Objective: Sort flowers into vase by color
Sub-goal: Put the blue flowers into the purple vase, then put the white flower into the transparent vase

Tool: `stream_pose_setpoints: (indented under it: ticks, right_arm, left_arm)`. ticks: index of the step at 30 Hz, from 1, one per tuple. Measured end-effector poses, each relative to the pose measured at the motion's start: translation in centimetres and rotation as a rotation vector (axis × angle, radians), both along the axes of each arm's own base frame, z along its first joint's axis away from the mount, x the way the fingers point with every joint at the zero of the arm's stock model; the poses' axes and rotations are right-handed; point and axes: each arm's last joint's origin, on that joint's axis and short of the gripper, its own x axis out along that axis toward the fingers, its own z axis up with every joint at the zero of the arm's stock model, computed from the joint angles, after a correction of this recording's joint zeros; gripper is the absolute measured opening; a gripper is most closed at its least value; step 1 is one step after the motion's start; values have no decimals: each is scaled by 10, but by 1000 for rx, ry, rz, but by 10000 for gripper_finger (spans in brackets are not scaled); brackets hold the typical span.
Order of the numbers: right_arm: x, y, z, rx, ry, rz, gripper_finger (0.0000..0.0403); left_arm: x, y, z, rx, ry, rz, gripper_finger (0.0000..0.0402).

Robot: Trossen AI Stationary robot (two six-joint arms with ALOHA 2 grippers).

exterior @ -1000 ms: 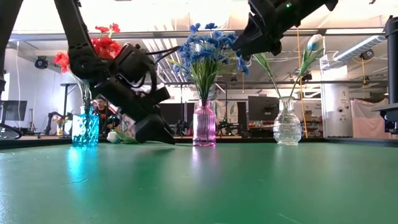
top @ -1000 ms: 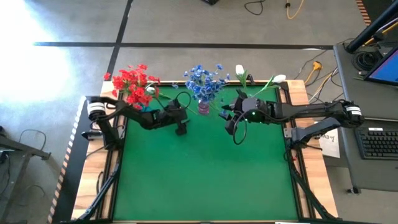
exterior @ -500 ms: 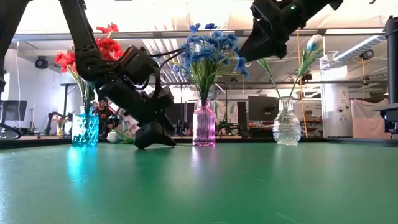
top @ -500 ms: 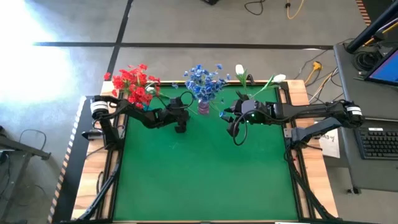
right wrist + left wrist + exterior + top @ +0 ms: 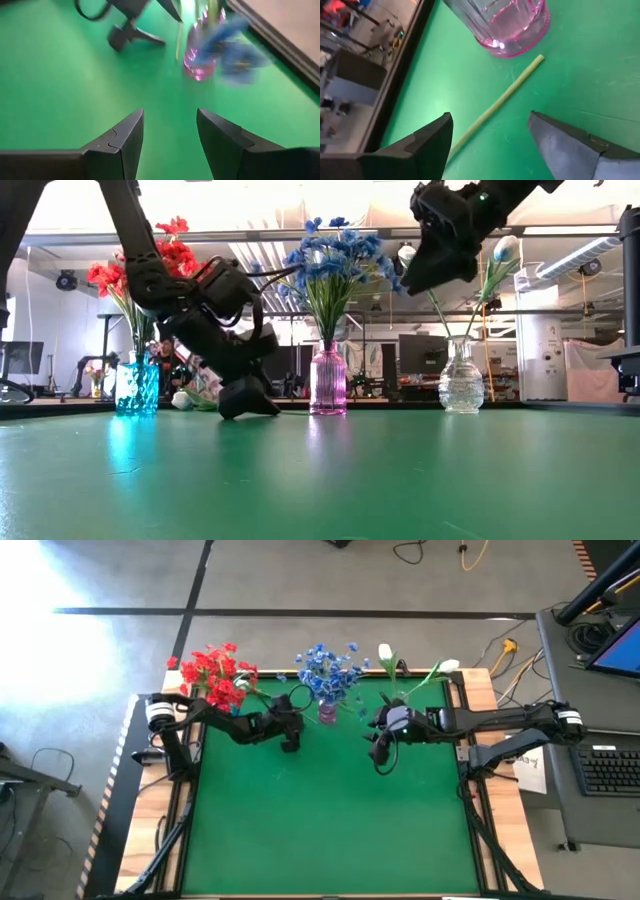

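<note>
Green mat [image 5: 330, 810]; left gripper [image 5: 490, 135] straddles stem [image 5: 495, 105].

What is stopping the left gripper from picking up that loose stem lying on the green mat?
Nothing visible. The left gripper is open and low over the stem, one finger on each side, with only bare mat between. The pink vase stands just past the stem's cut end, apart from it.

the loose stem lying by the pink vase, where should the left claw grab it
Probably mid-stem, from straight above. The stem lies flat on the mat beside the pink vase, thin and straight; the open left claw already straddles it, fingers either side.
</note>
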Motion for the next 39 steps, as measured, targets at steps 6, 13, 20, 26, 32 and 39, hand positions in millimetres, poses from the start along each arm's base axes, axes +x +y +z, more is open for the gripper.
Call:
stream_pose_setpoints:
  ticks: [6, 13, 20, 26, 32, 39]
  right_arm:
    - [-5, 0, -5, 39, 62, -33, 176]
    - [-11, 3, -11, 124, 132, -55, 176]
    - [-17, 6, -19, 187, 185, -68, 176]
    - [-20, 10, -30, 206, 218, -75, 176]
    - [-17, 31, -48, 168, 175, 46, 176]
    - [16, 47, -67, 43, -31, 149, 176]
  left_arm:
    - [1, -13, 6, -58, -34, -4, 272]
    - [5, -42, 16, -110, -50, -63, 272]
    - [7, -64, 20, -150, -69, -102, 272]
    - [5, -67, 18, -179, -44, -86, 272]
    - [-3, -88, 28, -234, 11, -173, 272]
    - [-16, -109, 61, -220, -30, -227, 272]
